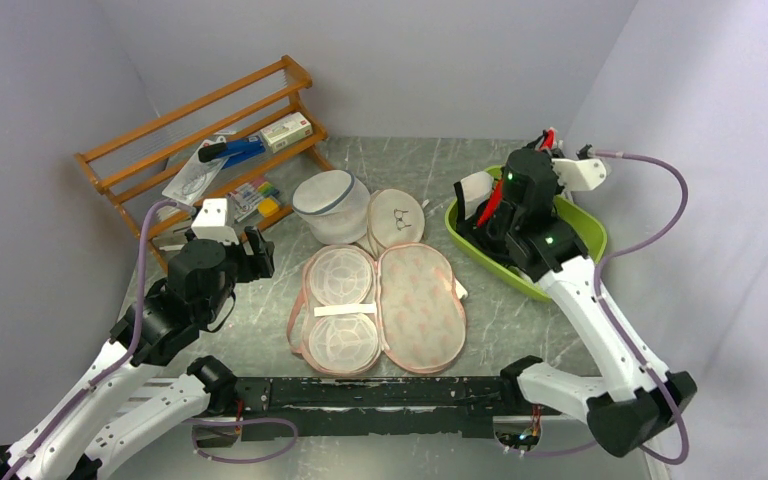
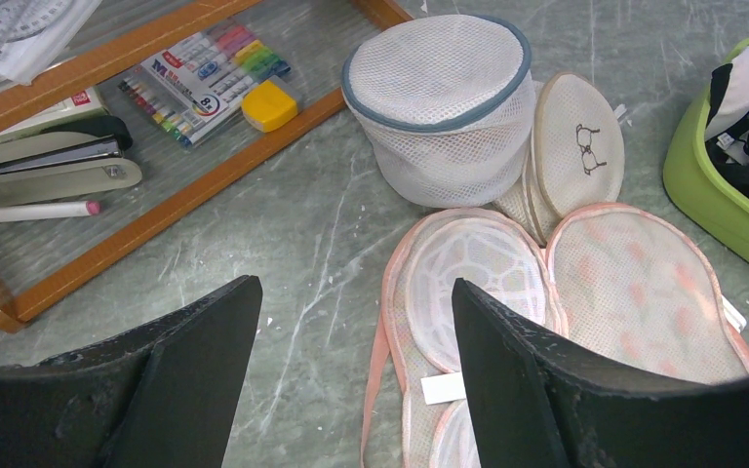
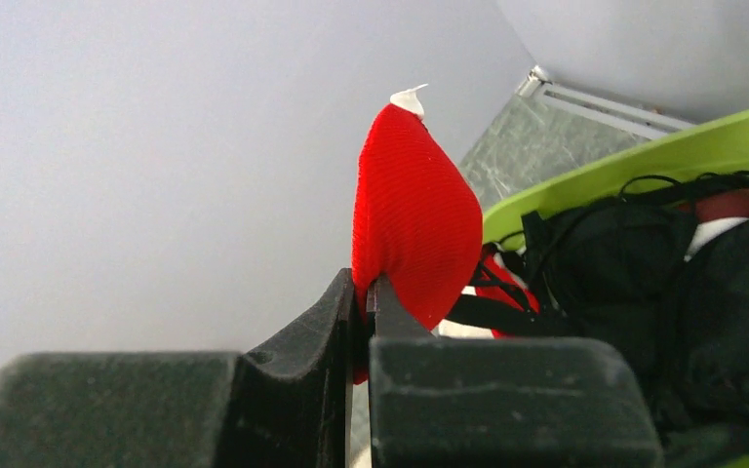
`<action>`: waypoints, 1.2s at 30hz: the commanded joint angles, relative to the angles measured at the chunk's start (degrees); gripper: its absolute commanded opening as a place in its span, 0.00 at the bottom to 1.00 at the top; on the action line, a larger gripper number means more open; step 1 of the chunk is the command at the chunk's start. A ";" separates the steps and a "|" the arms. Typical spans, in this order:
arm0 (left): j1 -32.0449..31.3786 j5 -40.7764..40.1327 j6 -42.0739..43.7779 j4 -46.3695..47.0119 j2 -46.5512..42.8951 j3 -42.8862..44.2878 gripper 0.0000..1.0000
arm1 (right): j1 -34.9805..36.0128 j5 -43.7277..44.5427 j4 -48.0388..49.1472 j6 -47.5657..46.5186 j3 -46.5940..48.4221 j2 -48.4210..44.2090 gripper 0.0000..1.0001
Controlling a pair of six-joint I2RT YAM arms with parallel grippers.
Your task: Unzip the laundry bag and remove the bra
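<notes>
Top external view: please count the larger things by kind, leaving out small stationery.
Open peach floral fabric laundry bag: 1
Round white mesh bag, blue trim: 1
Round beige disc with spectacles drawing: 1
Wooden slatted rack: 1
Lime green plastic tub: 1
Black clothing heap in the tub: 1
Bright red padded bra, pinched in the right fingers: 1
Total: 7

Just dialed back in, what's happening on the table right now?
The laundry bag lies unzipped and spread open on the table, with no bra inside. The right gripper is shut on the red bra, holding it up at the green bin of black clothing. The left gripper is open and empty, beside the bag.
</notes>
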 commanded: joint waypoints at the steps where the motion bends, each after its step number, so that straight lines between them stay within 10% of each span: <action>1: 0.31 0.67 0.83 2.14 -0.42 -0.62 0.83 | -3.23 -2.15 7.68 0.90 3.02 3.85 0.00; 14: 0.27 1.31 1.06 2.57 -0.56 -0.77 0.83 | -14.18 -7.72 -2.15 17.48 -1.36 8.85 0.00; 36: 0.29 2.40 1.27 2.93 -1.02 -0.80 0.83 | -28.41 -8.65 -7.10 17.29 -26.75 0.74 0.00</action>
